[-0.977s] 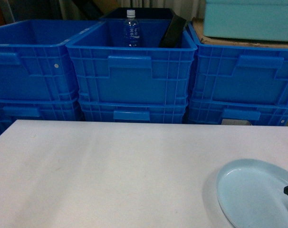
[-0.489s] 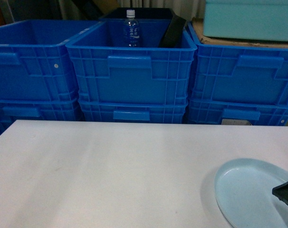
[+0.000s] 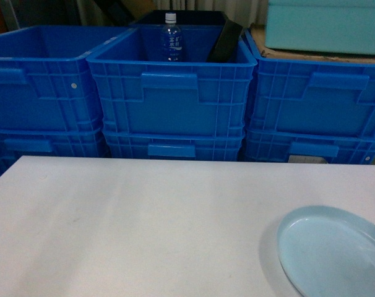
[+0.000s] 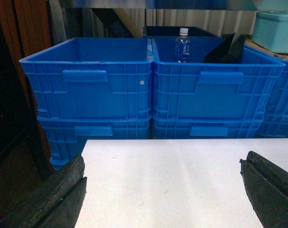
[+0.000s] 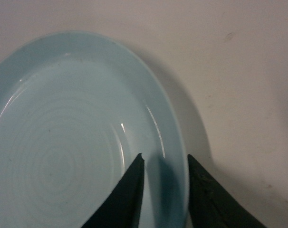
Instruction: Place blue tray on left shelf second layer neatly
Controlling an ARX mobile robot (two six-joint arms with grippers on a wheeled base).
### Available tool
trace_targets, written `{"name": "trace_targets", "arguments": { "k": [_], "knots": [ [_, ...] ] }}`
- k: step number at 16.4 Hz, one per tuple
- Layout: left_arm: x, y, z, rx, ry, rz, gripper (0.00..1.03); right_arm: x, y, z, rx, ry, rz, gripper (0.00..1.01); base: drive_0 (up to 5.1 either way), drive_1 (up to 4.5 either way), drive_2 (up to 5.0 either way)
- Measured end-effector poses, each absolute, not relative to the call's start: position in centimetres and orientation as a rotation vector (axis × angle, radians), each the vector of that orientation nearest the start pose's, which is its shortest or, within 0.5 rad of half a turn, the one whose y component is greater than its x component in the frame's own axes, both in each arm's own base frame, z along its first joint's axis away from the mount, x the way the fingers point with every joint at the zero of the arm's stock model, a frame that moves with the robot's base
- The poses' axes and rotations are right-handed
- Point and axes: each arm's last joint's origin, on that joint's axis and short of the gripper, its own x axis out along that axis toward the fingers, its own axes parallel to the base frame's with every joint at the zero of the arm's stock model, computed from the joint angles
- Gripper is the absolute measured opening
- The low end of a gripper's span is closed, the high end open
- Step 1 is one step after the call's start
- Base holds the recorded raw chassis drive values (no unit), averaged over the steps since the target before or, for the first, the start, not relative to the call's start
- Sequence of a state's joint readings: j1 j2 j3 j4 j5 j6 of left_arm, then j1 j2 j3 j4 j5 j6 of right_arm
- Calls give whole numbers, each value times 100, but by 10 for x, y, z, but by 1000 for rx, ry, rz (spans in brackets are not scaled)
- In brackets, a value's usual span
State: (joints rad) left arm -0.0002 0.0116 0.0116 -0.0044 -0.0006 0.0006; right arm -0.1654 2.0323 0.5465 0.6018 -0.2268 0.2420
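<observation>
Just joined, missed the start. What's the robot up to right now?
The right claw straddles the rim of the pale light-blue glossy oval tray, one finger inside and one outside, not visibly clamped. The tray lies flat on the white table. The left claw hangs open and empty above the table, facing stacked deep-blue ribbed plastic crates. No shelf is in view.

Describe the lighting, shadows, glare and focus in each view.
Head view: dim with a blue cast, slightly soft; the blue tray throws a faint shadow on the white table. Left wrist view: the crates are sharp, while the left gripper fingers are dark and blurred at the bottom corners. Right wrist view: thin glare streaks on the tray's glossy surface, a soft shadow beside its rim, and the right gripper tips nearly black.
</observation>
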Motion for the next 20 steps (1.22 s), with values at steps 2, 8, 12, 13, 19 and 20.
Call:
{"name": "trace_targets", "arguments": {
  "k": [2,8,12,13,19,20],
  "knots": [
    [98,0,166,1,4,0,98,270,-57,17,417,870,-35,10,0,0,0],
    [98,0,166,1,4,0,98,257,-83,29,449,868,2,2,0,0,0],
    [98,0,166,1,4,0,98,280,-51,82,405,803,155,2,0,0,0],
    [98,0,166,1,4,0,98,291,-40,116,357,712,209,2,0,0,0],
    [98,0,166,1,4,0,98,280,-13,214,127,440,189,2,0,0,0],
    [98,0,166,1,4,0,98,271,-2,223,91,384,172,2,0,0,0]
  ]
}}
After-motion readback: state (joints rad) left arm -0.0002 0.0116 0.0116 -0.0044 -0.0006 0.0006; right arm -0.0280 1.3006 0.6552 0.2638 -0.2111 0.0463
